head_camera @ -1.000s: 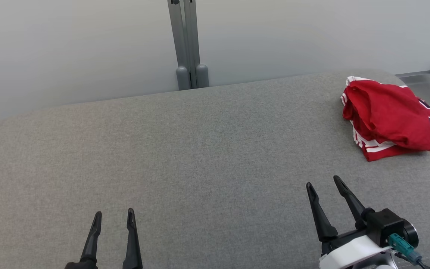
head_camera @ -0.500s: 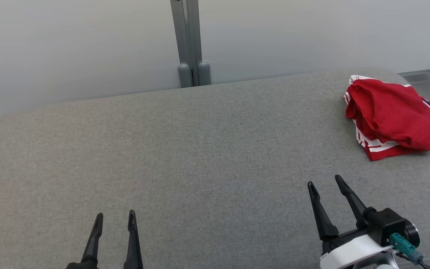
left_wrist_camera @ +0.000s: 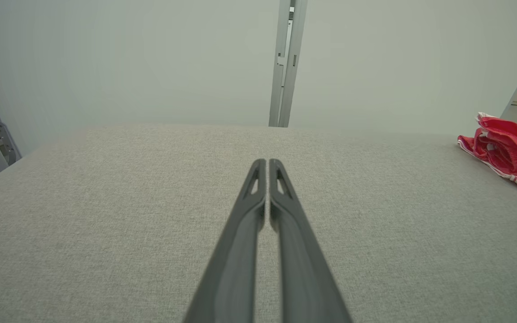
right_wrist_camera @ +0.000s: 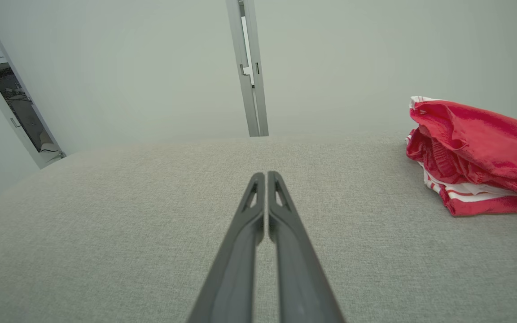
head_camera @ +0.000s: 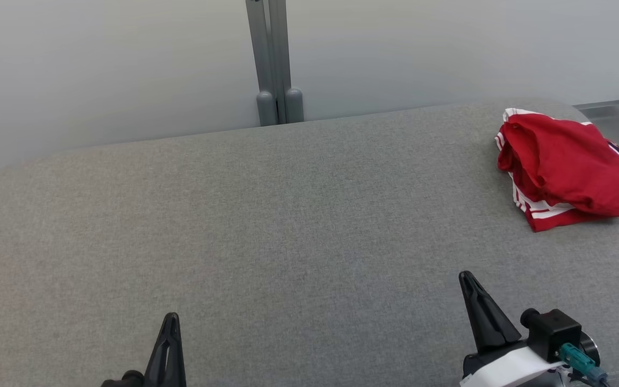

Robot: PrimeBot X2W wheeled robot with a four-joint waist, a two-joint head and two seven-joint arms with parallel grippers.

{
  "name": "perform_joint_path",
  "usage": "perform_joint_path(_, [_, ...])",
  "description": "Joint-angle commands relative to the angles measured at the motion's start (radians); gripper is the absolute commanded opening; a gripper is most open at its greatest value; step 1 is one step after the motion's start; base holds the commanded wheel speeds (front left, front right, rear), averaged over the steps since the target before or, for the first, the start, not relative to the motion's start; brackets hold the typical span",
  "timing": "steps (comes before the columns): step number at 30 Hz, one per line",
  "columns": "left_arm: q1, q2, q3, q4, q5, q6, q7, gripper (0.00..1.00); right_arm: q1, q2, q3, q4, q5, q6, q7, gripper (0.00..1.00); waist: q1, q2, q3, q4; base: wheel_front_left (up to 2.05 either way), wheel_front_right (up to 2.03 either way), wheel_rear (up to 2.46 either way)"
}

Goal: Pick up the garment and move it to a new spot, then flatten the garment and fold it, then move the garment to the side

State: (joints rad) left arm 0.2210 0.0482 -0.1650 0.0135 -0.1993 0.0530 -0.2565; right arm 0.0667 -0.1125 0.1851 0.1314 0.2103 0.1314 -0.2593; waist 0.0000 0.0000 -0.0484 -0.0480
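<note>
red garment [head_camera: 567,169] lies bunched at far right of grey padded table [head_camera: 299,215], white-striped hem showing, apart from both arms; right gripper [head_camera: 468,279] nearest it, at lower right, fingers pressed together, holding nothing; left gripper [head_camera: 171,320] at lower left, likewise closed and empty.

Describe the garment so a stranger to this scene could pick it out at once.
Start from the wide grey fabric-covered table. Look to its far right corner, beyond the right gripper. There lies the garment, a crumpled heap, bright red with white stripes and dark lettering against plain grey.
</note>
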Motion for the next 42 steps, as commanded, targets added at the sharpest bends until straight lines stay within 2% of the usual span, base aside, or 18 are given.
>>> perform_joint_path(1, [-0.004,0.003,0.005,-0.016,-0.050,-0.003,0.005,0.00,-0.012,-0.002,-0.007,-0.015,0.050,0.000,0.007,0.00,0.0000,0.0000,0.001,0.001,0.00,0.00,0.00])
perform_joint_path(19, [-0.089,0.026,0.042,0.052,-0.397,-0.048,0.071,0.00,-0.056,-0.006,-0.054,0.018,0.390,0.000,0.076,0.00,0.0000,0.0000,0.008,0.008,0.00,0.00,0.00])
perform_joint_path(42, [-0.166,0.039,0.089,0.107,-0.732,-0.092,0.141,0.00,-0.094,0.000,-0.109,0.045,0.718,0.000,0.151,0.00,0.0000,0.0000,0.018,0.016,0.00,0.00,0.00])
